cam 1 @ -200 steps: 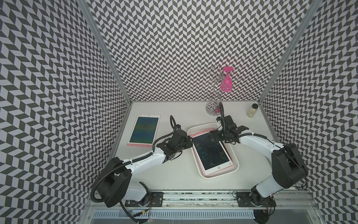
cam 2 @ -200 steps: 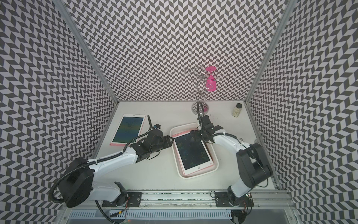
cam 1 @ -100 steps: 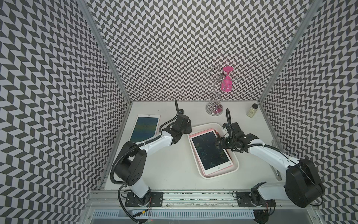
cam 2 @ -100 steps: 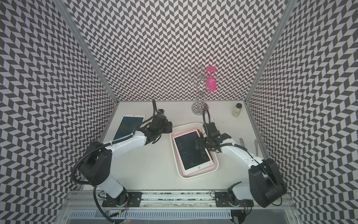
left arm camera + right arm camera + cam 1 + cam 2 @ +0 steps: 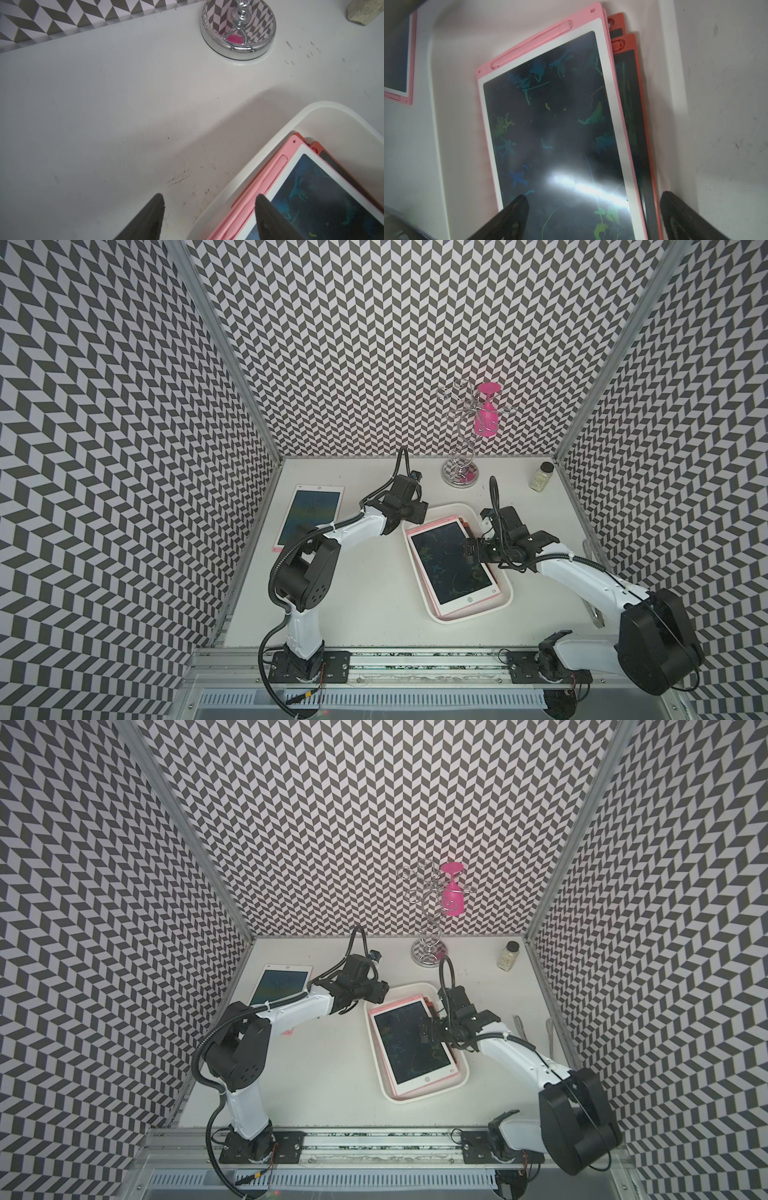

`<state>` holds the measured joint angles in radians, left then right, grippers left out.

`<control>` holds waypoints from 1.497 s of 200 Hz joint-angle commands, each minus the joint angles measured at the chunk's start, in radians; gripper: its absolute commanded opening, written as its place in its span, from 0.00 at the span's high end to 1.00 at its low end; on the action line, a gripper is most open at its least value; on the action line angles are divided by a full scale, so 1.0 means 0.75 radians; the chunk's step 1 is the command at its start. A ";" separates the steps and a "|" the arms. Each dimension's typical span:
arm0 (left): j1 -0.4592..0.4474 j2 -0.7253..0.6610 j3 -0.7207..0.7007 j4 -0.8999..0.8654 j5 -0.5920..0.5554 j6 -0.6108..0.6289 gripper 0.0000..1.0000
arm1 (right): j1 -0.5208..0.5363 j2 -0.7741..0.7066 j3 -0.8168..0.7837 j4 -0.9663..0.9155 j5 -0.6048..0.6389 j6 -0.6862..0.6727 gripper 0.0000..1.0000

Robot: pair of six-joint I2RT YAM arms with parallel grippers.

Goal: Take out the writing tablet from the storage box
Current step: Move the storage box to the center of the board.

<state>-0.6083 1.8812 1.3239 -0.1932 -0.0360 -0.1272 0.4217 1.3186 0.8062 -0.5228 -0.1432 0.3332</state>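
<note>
White plastic box [image 5: 324,113]: shallow tray on the counter [image 5: 374,593], mid-right; holds a fanned stack of tablets.
Tablet [image 5: 451,564]: top of the stack, in the box, flat, screen up. Pink frame, white bezel, dark screen with green-blue scribbles. Not yet lifted.
Lower tablets [image 5: 627,44]: orange frames show past its right long edge and far corner; a pink edge shows too.
Right pincer [image 5: 592,197]: spread wide, empty. One finger over the screen, the other beyond the orange edges by the box wall. Contact: cannot tell.
Left pincer [image 5: 209,197]: spread, empty. Astride the box's far-left rim, one finger above the counter, one above the tablet's corner.
Handling (judged): thin, stiff, light. Glossy screen likely slick and apt to mark under pressure.
Hold (judged): right long edge, where the pink frame rides on the orange ones and leaves a lip. Pinch frame and bezel, not mid-screen.
Risk (judged): catching two tablets at once; box sliding.
Loose tablet [image 5: 309,516]: far left on the counter, outside the box.
Back: chrome stand [image 5: 459,480] with a pink glass [image 5: 486,423]; small jar [image 5: 541,477].
</note>
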 commanded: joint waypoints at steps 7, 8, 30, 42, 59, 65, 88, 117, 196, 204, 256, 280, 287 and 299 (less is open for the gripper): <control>0.003 0.060 0.102 -0.089 0.024 0.097 0.28 | -0.012 -0.042 -0.017 0.028 -0.019 -0.005 0.00; 0.003 0.063 0.106 -0.093 0.024 0.100 0.28 | -0.012 -0.043 -0.018 0.029 -0.020 -0.005 0.01; 0.003 0.146 0.204 -0.171 -0.048 0.132 0.28 | -0.012 -0.053 -0.016 0.025 -0.036 -0.004 0.01; 0.007 0.190 0.249 -0.193 -0.047 0.156 0.28 | -0.013 -0.060 -0.017 0.024 -0.046 -0.001 0.01; 0.011 0.258 0.320 -0.235 -0.035 0.162 0.30 | -0.012 -0.067 -0.019 0.020 -0.054 0.003 0.01; 0.011 0.282 0.342 -0.248 -0.032 0.161 0.31 | -0.013 -0.070 -0.019 0.018 -0.060 0.004 0.00; 0.022 0.362 0.427 -0.320 -0.044 0.131 0.44 | -0.012 -0.079 -0.023 0.014 -0.083 0.008 0.01; 0.024 0.382 0.428 -0.342 -0.003 0.121 0.52 | -0.015 -0.081 -0.049 0.033 -0.093 0.010 0.01; 0.046 0.106 0.245 -0.214 0.093 0.102 0.44 | -0.047 -0.035 -0.048 0.071 -0.112 -0.002 0.01; 0.041 0.087 0.220 -0.211 0.097 0.112 0.42 | -0.053 -0.033 -0.046 0.073 -0.114 -0.003 0.01; 0.024 0.088 0.113 -0.189 0.092 0.133 0.39 | -0.070 -0.036 -0.038 0.069 -0.131 -0.013 0.01; 0.023 0.169 0.164 -0.226 0.056 0.150 0.39 | -0.071 -0.046 -0.042 0.071 -0.150 -0.011 0.01; 0.025 0.187 0.175 -0.228 0.053 0.152 0.39 | -0.071 -0.047 -0.046 0.073 -0.153 -0.013 0.01; 0.026 0.213 0.199 -0.235 0.064 0.154 0.40 | -0.071 -0.048 -0.050 0.075 -0.156 -0.010 0.01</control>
<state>-0.5884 1.9976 1.4269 -0.3397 0.0162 -0.0349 0.3763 1.2854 0.7685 -0.4953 -0.2520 0.3328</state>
